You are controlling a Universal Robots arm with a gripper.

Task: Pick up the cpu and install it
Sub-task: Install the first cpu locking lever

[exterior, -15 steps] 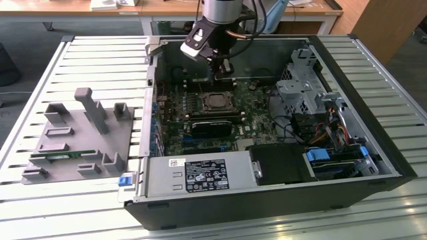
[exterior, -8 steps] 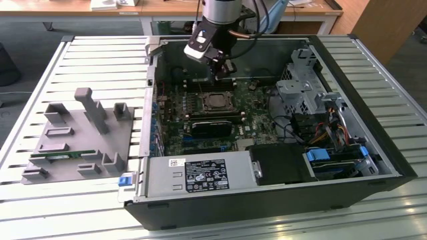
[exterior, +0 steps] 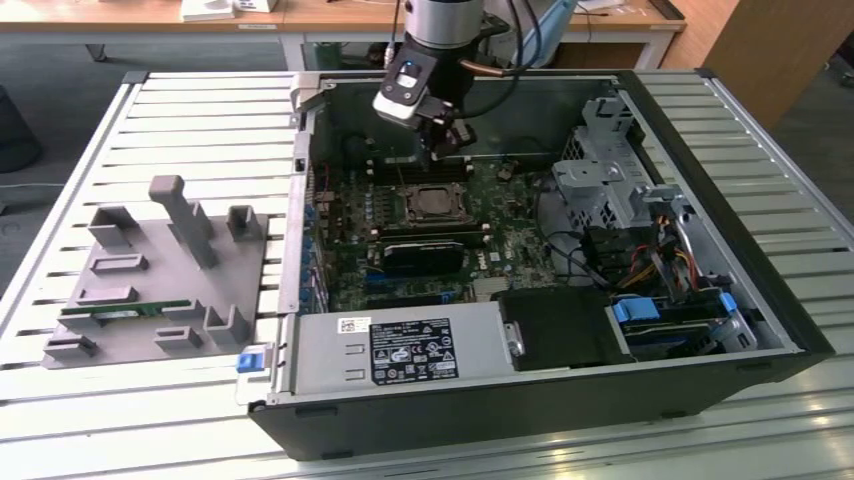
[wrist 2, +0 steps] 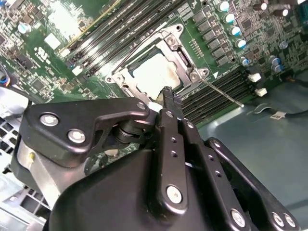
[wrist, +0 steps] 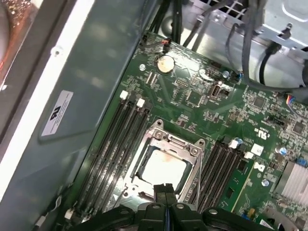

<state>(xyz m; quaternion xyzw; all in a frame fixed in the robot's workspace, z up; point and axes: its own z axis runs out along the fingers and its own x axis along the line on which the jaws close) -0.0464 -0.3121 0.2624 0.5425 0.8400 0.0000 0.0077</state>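
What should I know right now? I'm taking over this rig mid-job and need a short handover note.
Gripper: fingers shut together, holding nothing, poised just above the socket edge inside the open computer case.
Cpu: lying in the motherboard socket, silver top up; in both wrist views it sits inside the metal frame.
Done: the cpu appears placed in the socket.
Left: I can't tell whether it is fully seated or the retention lever is latched; check that.
Grey fixture on the table, at the exterior view's left.
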